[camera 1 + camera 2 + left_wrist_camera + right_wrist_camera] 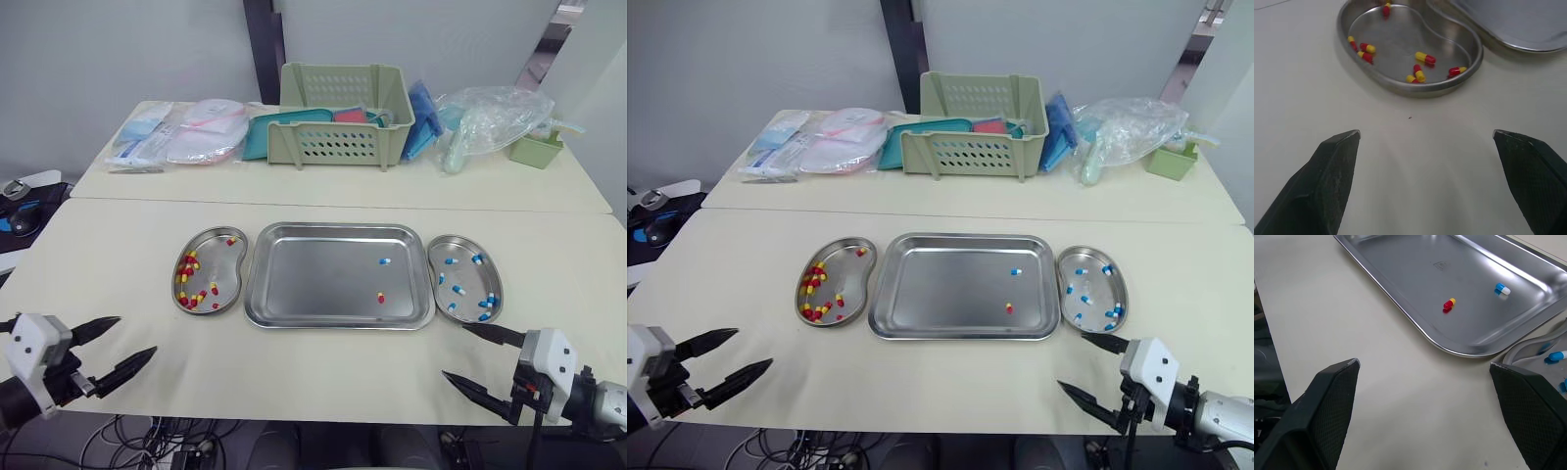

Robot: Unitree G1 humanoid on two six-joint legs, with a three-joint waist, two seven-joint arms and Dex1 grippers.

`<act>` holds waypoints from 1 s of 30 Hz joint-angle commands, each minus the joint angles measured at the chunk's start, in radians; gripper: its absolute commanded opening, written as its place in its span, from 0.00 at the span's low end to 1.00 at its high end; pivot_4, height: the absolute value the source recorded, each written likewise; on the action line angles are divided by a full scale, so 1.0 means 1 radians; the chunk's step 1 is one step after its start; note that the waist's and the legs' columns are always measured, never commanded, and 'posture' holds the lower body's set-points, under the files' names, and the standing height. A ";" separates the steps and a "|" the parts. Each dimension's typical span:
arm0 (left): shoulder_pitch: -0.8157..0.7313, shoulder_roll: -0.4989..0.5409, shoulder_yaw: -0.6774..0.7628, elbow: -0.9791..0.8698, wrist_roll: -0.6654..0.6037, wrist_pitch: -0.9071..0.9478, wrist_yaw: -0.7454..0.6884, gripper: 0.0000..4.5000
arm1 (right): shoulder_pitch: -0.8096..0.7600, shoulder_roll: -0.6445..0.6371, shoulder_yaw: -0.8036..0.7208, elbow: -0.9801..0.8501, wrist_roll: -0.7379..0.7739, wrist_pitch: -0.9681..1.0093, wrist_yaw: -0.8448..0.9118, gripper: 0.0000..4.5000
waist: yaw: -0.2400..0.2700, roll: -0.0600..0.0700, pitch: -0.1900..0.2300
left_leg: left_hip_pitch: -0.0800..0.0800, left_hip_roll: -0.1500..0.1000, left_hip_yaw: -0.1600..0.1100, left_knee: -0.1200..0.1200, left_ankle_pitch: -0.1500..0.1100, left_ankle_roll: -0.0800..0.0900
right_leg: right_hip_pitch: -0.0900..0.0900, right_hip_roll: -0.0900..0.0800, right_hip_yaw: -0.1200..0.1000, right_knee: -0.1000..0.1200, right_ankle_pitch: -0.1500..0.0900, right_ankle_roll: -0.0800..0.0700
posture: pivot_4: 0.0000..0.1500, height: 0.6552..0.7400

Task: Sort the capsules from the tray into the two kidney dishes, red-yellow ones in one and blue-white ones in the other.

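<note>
The left claw [135, 335] and the right claw [456, 351] hang spread wide over the near edge of the cream table [98, 245], with bare tabletop ahead of each. One red-yellow capsule [381, 297] and one blue-white capsule [384, 261] lie in the right half of the rectangular steel tray [313, 279]. The left steel kidney dish [227, 279] and the right steel kidney dish [460, 266] sit just beside it.

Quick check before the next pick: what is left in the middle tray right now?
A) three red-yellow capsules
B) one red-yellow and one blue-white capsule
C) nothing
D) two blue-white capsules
B: the tray holds just a blue-white capsule and a red-yellow capsule, lying apart from each other toward its right side.
</note>
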 commanded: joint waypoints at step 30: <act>-0.983 -0.299 -0.971 0.022 0.188 0.308 0.173 0.60 | 0.094 0.055 0.096 -0.017 -0.060 -0.126 -0.138 1.00 | 0.002 0.003 0.000 | 0.001 -0.002 -0.003 0.003 0.000 0.000 | 0.003 0.000 -0.002 0.000 0.000 0.000 | 1.00 1.00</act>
